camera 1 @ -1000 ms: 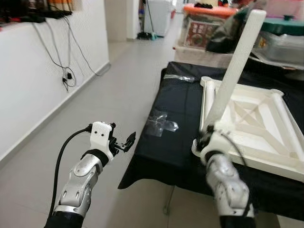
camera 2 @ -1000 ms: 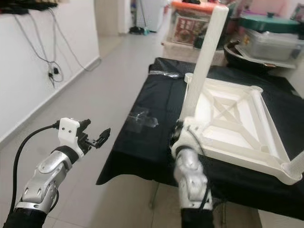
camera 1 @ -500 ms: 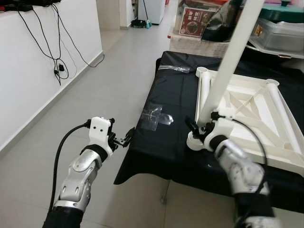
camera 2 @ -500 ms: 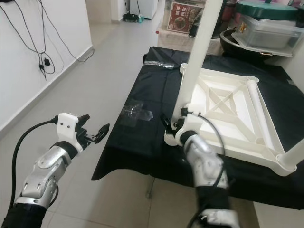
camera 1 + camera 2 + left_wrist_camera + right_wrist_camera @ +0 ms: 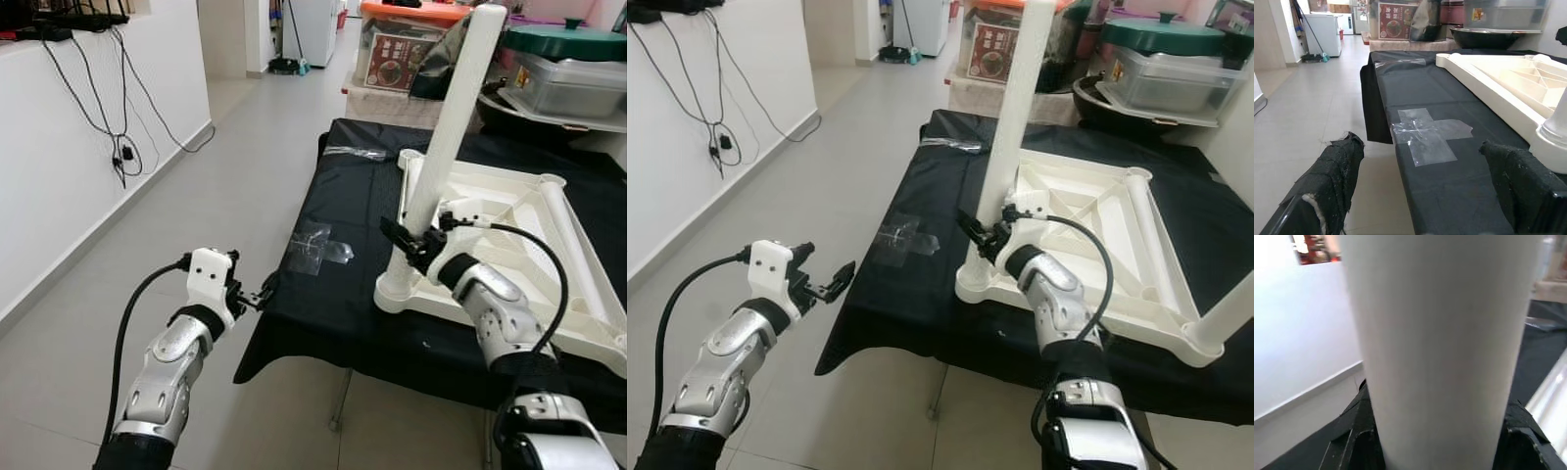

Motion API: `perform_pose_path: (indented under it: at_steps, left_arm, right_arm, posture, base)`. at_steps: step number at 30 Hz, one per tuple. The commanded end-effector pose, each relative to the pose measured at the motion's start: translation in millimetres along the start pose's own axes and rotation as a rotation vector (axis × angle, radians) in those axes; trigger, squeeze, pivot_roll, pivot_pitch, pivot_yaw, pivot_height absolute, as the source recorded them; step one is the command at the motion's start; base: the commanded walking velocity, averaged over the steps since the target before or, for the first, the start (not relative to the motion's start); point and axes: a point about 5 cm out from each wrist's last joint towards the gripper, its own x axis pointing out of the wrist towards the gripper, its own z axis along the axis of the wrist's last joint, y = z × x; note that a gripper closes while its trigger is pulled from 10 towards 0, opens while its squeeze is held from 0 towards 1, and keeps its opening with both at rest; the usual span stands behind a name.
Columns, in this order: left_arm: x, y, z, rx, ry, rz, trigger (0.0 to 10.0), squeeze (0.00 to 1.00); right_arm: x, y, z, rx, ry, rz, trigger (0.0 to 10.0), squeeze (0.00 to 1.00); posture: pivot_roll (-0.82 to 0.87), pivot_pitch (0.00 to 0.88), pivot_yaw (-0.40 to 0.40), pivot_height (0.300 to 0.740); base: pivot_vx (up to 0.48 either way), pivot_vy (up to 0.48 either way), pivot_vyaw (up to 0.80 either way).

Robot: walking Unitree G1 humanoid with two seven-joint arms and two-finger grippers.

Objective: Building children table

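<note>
The tabletop [image 5: 509, 235] lay upside down on the black cloth [image 5: 353, 284], ribs up, presumably so the leg sockets faced the robot. From the head views it sat at about 2 o'clock, with its near corner socket close to the cloth's front edge.

The right gripper [image 5: 419, 238] was closed on the leg [image 5: 446, 127] low down, just above that near corner socket. The leg stood in the socket, leaning slightly toward 1 o'clock. Gripping low probably gave better control for pressing the leg home; whether it was fully seated could not be told. The right wrist view showed the leg [image 5: 1440, 347] up close with a black finger on either side of it.

Another leg [image 5: 1225, 313] rose at 3 o'clock from the near right corner, so at least two legs looked fitted. A further white tube [image 5: 566, 211] lay along the tabletop's right side, perhaps a leg waiting its turn.

The left gripper [image 5: 257, 294] was held out at 9 o'clock, off the cloth's left edge, its fingers [image 5: 1334, 171] spread and empty, likely kept clear while the right arm worked. Its wrist view looked across the cloth to a cross of clear tape [image 5: 1430, 137], which sat at 11 o'clock in the head views, left of the tabletop, perhaps as a marker.
</note>
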Motion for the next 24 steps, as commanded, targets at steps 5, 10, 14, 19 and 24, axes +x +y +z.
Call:
perform_pose_path:
  at_steps: [5, 10, 14, 19, 24]
  left_arm:
    - [-2.7, 3.8, -5.2, -0.002, 0.012, 0.01, 10.0, 0.0]
    - [-5.6, 1.9, -5.0, -0.006, 0.013, 0.01, 10.0, 0.0]
    - [-7.4, 0.7, -6.4, -0.007, 0.024, 0.004, 10.0, 0.0]
    - [-6.7, 1.1, -6.6, -0.001, 0.032, -0.011, 10.0, 0.0]
    - [-3.5, 0.9, -4.7, 0.001, 0.03, -0.017, 10.0, 0.0]
  right_arm:
    - [-1.2, 3.5, -22.8, -0.027, 0.101, -0.02, 0.0, 0.0]
    - [-56.6, -37.8, -56.7, 0.025, 0.295, -1.064, 0.0, 0.0]
    - [-63.3, 13.3, -56.4, -0.02, 0.25, -1.022, 0.0, 0.0]
    - [-33.7, 69.8, -37.2, -0.005, 0.144, -0.649, 10.0, 0.0]
    - [-22.2, 66.7, -17.2, 0.002, 0.032, -0.463, 10.0, 1.0]
  posture:
    - [0.12, 0.0, -0.103, 0.74]
    - [0.12, 0.0, -0.098, 0.74]
    - [0.12, 0.0, -0.086, 0.74]
    - [0.1, 0.0, -0.067, 0.74]
    - [0.1, 0.0, -0.067, 0.74]
  base:
    - [0.0, 0.0, 0.0]
    - [0.0, 0.0, 0.0]
    - [0.0, 0.0, 0.0]
    - [0.0, 0.0, 0.0]
    - [0.0, 0.0, 0.0]
